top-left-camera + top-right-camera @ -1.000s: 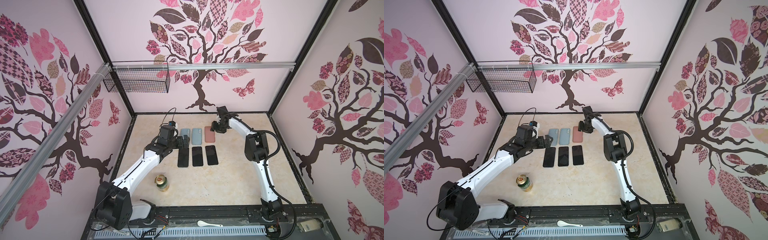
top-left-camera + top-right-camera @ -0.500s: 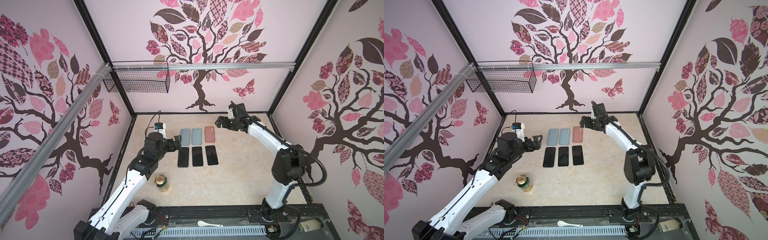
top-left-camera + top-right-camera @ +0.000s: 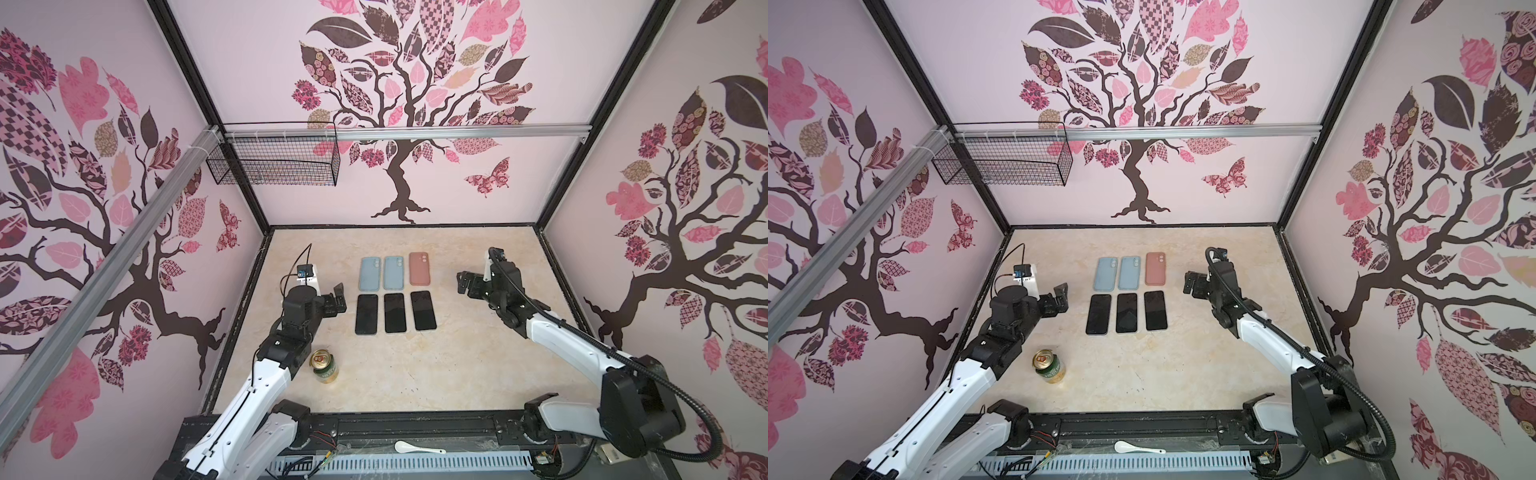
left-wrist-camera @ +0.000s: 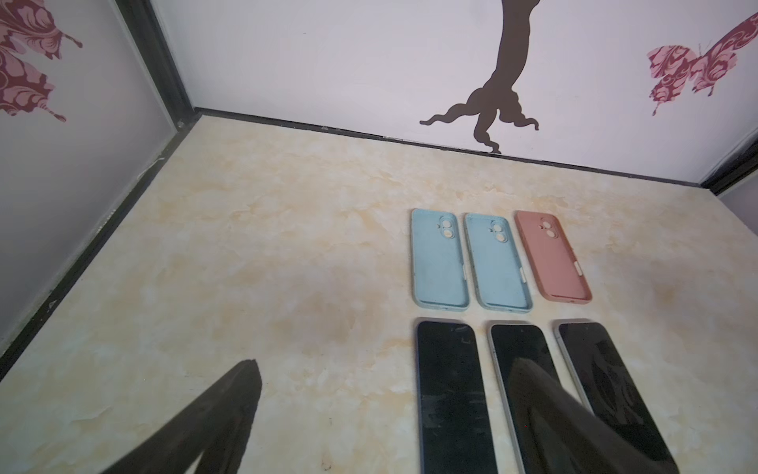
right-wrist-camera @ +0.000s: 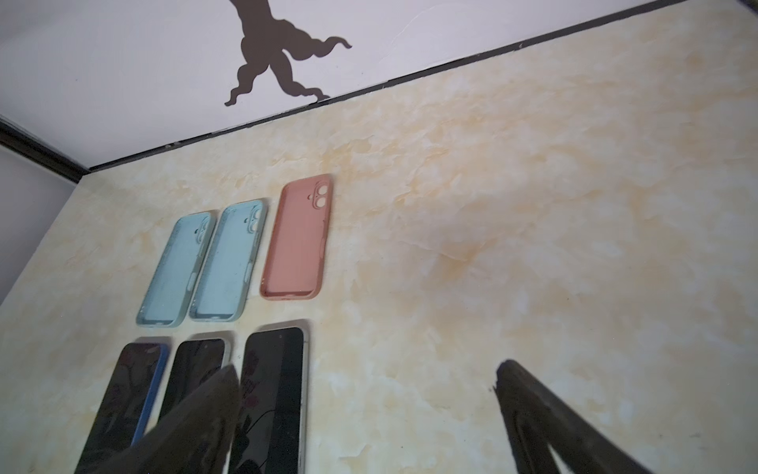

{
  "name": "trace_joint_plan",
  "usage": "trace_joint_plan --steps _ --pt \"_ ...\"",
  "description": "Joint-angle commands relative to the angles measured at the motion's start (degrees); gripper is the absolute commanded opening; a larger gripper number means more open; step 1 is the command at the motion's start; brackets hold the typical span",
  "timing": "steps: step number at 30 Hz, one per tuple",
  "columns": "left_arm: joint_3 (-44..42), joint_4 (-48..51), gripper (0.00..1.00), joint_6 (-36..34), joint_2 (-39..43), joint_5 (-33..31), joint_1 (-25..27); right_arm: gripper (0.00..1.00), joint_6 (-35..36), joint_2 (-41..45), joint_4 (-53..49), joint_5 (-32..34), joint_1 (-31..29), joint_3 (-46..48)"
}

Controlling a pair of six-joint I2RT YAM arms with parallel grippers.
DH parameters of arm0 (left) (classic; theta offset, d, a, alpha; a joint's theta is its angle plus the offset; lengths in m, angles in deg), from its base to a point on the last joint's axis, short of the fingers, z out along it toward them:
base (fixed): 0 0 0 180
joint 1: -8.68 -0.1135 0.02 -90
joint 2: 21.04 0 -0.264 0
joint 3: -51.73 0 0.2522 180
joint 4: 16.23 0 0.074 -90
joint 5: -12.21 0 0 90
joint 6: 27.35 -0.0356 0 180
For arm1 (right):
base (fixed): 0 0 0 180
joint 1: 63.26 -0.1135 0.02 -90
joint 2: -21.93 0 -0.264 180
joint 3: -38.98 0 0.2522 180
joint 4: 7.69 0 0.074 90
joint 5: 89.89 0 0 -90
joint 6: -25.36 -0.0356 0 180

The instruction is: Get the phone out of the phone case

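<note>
Wide open and empty, our left gripper [image 3: 340,298] and right gripper [image 3: 462,284] flank three black glass-faced phones [image 3: 395,312] lying twelve-to-six, nearest the left one, at its three o'clock.

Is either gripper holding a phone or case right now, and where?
Nothing is held: the left gripper and right gripper are both open and empty.

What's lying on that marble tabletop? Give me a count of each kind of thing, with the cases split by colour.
Blue phone cases: 2
Pink phone case: 1
Phones: 3
Drink can: 1
Total: 7
</note>
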Motion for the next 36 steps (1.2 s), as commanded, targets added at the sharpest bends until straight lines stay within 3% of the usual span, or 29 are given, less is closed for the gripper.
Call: trace_joint_plan --steps 1,5,10,13,20,31,36 --pt "-4.5 -10.1 0.98 -6.9 2.0 5.8 -3.6 1.0 5.0 4.3 10.7 6.9 0.2 3.4" --pt "-8.4 -15.4 0.98 -9.4 0.9 2.6 -9.4 1.0 10.2 3.1 11.2 13.1 0.2 4.5" --pt "-10.0 -15.9 0.98 -6.9 -3.5 2.3 -18.7 1.0 15.1 0.5 12.6 18.6 0.3 5.8" --pt "-10.9 -17.6 0.98 -8.0 -6.5 0.2 -20.0 1.0 19.1 -0.5 16.9 20.4 0.7 9.9" --pt "-13.0 -25.9 0.98 -6.4 -13.2 0.9 -21.5 1.0 19.0 -2.9 23.9 20.4 2.9 14.6" --pt "-17.1 -43.7 0.98 -6.6 -20.3 11.5 -23.4 0.99 18.4 -6.6 44.9 10.1 8.9 23.7" --pt "-16.7 -47.8 0.98 -7.2 -23.9 13.2 -24.2 0.99 19.1 -6.1 47.4 4.1 11.0 24.7"
